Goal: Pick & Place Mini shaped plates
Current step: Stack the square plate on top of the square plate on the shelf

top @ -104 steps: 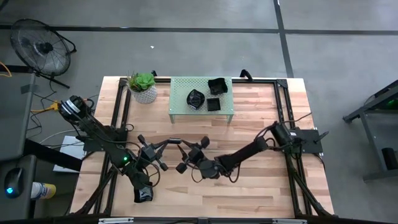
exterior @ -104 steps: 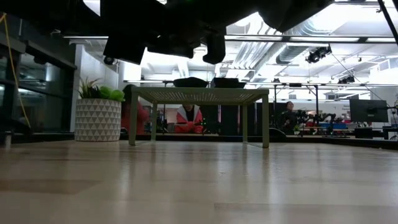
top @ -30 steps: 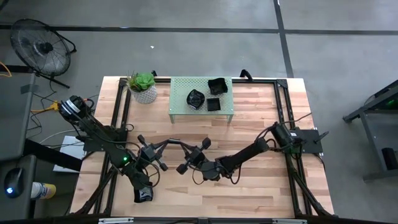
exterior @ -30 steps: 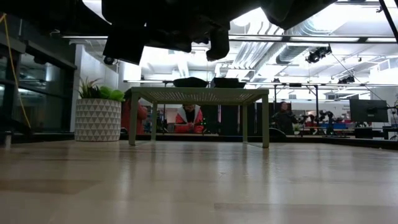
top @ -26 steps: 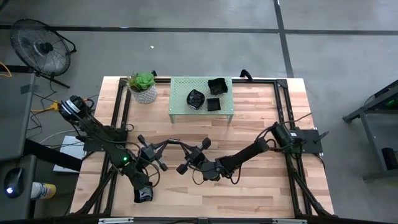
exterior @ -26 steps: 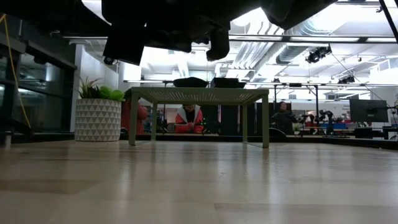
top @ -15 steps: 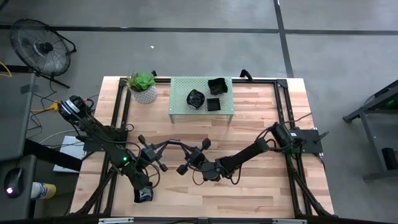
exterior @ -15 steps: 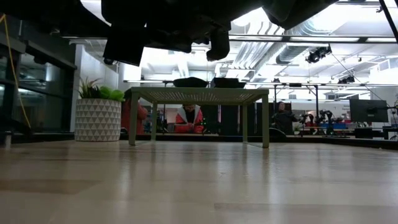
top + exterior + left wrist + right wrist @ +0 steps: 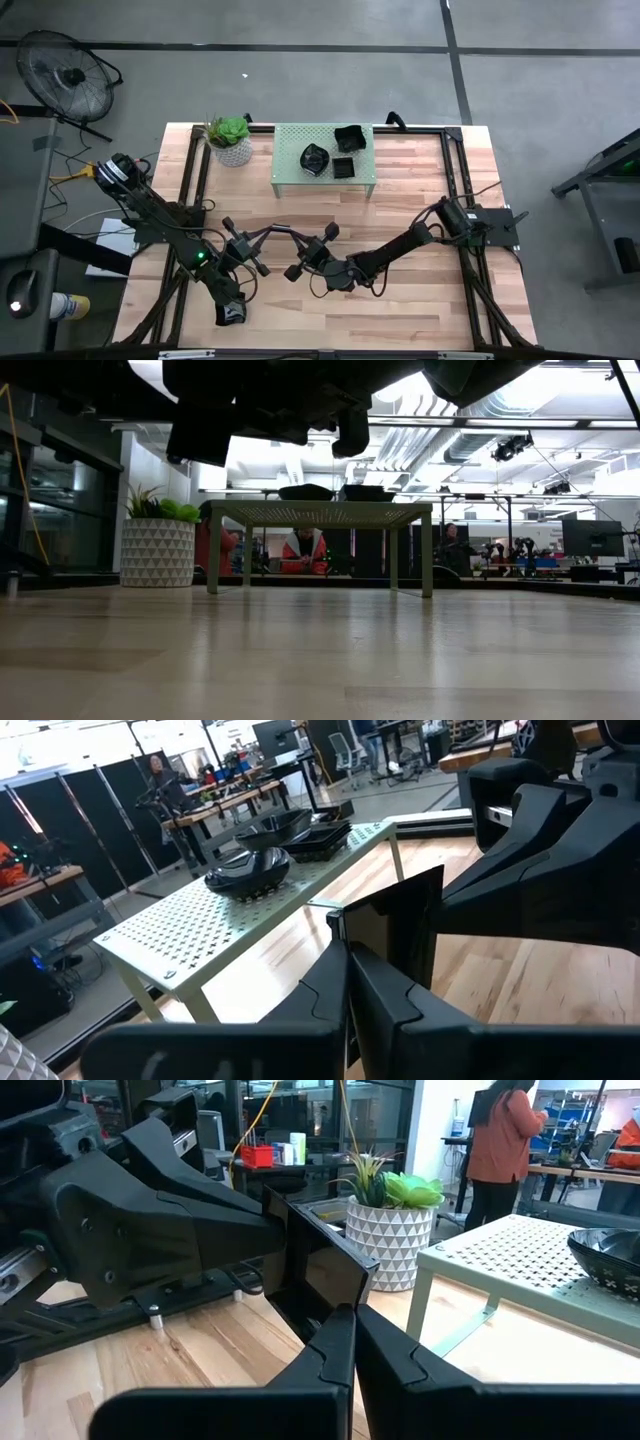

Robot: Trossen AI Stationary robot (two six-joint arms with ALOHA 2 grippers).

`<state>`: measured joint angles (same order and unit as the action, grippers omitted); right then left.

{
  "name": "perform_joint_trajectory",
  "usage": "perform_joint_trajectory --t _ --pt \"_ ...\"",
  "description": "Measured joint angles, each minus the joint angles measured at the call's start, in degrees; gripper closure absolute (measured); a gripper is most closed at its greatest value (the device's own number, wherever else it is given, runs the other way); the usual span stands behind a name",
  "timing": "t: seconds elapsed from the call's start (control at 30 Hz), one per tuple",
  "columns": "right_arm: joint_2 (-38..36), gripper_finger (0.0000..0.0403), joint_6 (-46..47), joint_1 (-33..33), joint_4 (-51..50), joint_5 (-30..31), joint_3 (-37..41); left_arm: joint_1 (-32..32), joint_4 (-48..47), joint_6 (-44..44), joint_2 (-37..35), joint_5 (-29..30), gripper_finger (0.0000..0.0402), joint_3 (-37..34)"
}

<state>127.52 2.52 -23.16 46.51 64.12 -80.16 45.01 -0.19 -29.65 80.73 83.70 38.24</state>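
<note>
A light wooden table (image 9: pixel 420 310) stands on a grey floor crossed by dark lines. At its far side, near the middle, sits a small pale-green perforated stand (image 9: pixel 290 165) on four legs. Just left of the stand is a green plant in a white, triangle-patterned pot (image 9: pixel 231 141). Off the table's far-left corner, a black floor fan (image 9: pixel 65 75) rests on the floor. Beyond the table, a person in a red top (image 9: pixel 505 1140) stands at a workbench.

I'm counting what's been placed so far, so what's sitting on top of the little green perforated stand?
Three mini black plates sit on the green stand: a rounded one, a small square one and a larger one toward the back. Nothing shows beneath the stand; whether any plate is stacked cannot be told.
</note>
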Motion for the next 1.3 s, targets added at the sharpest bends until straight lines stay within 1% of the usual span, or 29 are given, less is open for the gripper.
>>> perform_joint_trajectory --t 0.1,0.33,0.43,0.73,0.93,1.2,1.3 --pt "0.0 0.0403 0.0 0.0 0.06 -0.02 0.0 -0.02 -0.02 0.06 0.0 -0.42 0.0382 0.0" --pt "0.0 0.0403 0.0 0.02 0.13 -0.52 0.0 0.0 0.05 2.48 0.0 -1.29 0.0325 0.0" --pt "0.0 0.0403 0.0 0.02 0.13 -0.59 0.0 0.0 0.07 2.59 0.0 -1.62 0.0306 0.0" --pt "0.0 0.0402 -0.01 0.04 0.09 -0.24 -0.02 0.0 0.13 2.67 0.0 -1.72 0.0277 0.0" --pt "-0.02 0.0402 -0.02 0.07 0.07 -0.35 -0.04 0.0 0.31 5.43 0.02 -1.02 0.0257 0.0" --pt "-0.02 0.0402 -0.02 0.04 -0.03 -0.03 -0.04 0.02 0.26 5.83 -0.11 -1.02 0.0218 0.0" --pt "-0.02 0.0402 -0.01 0.04 -0.25 0.68 -0.04 0.02 0.18 7.32 -0.3 -2.52 0.0204 0.0"
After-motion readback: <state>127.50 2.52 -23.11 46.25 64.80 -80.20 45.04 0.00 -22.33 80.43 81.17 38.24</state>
